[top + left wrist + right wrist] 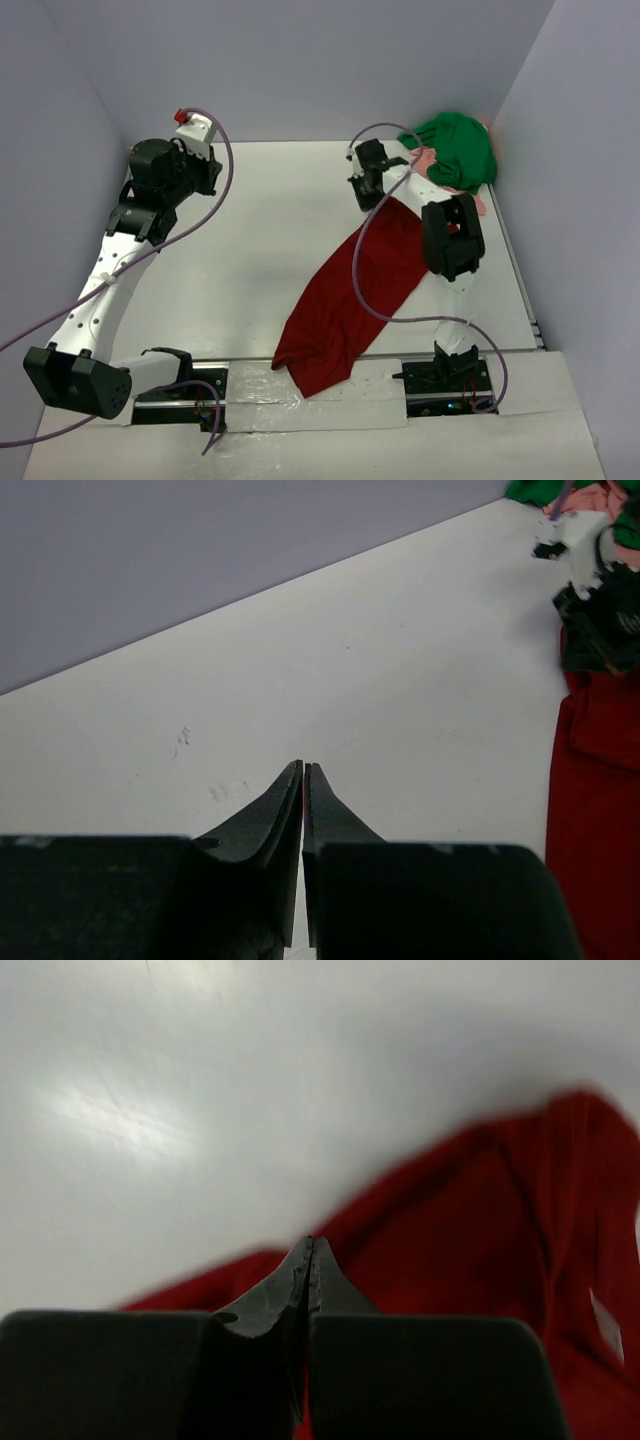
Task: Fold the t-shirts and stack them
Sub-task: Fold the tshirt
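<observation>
While the left gripper point(303, 768) sits pressed together, the right gripper point(308, 1244), likewise closed, hangs over the dark red cloth t-shirt point(480, 1220).

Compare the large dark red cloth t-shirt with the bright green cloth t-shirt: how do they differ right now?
The dark red cloth t-shirt lies stretched in a long diagonal strip; the bright green cloth t-shirt is bunched in a heap. The red one runs from the near edge of the table toward the far right; the green one sits in the far right corner. The red one covers far more table. Neither is folded yet.
</observation>
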Available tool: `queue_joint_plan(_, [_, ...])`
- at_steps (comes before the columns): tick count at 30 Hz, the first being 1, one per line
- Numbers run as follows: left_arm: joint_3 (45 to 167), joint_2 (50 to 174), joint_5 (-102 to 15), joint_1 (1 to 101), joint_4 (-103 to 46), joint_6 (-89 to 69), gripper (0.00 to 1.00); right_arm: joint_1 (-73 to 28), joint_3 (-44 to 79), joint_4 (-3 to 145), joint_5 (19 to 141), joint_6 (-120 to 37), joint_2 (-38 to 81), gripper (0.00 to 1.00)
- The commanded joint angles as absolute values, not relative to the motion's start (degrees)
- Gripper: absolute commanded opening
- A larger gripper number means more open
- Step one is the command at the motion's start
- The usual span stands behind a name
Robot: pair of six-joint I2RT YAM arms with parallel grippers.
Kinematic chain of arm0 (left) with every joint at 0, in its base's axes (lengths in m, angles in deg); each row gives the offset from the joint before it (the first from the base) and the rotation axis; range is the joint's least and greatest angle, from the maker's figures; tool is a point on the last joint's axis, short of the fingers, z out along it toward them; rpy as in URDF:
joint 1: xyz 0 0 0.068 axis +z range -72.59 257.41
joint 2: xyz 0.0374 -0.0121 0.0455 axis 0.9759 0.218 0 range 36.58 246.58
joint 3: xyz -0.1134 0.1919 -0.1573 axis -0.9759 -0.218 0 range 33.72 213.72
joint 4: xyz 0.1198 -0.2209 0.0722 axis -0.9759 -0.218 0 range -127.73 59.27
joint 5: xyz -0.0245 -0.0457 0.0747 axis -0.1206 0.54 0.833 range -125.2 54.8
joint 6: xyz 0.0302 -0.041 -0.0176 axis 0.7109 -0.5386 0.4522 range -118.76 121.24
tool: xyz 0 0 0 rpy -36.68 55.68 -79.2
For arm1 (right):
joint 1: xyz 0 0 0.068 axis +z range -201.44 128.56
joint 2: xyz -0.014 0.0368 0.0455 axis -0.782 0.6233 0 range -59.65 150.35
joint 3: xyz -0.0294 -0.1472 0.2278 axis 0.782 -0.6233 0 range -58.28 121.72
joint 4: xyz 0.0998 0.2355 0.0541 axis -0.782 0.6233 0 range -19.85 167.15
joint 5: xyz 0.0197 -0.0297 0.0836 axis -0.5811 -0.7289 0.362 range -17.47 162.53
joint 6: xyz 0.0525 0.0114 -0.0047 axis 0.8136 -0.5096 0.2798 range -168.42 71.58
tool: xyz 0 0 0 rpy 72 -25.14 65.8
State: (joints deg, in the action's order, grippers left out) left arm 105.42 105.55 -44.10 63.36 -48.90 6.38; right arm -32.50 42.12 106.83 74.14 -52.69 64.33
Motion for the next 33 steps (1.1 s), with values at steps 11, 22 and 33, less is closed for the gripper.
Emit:
queue_joint_plan(11, [99.9, 106.81, -46.36, 63.87, -43.12, 5.19, 0.12, -29.64, 16.16, 88.42, 58.21, -57.91, 25.96, 0.0])
queue_joint_plan(22, [98.93, 107.42, -47.15, 64.22, -43.74, 6.24, 0.12, -31.66, 17.57, 106.96, 58.37, -55.71, 35.0, 0.0])
queue_joint_plan(33, [98.14, 108.91, -48.64, 65.28, -43.65, 7.04, 0.12, -35.7, 15.63, 114.61, 65.94, -54.75, 42.39, 0.0])
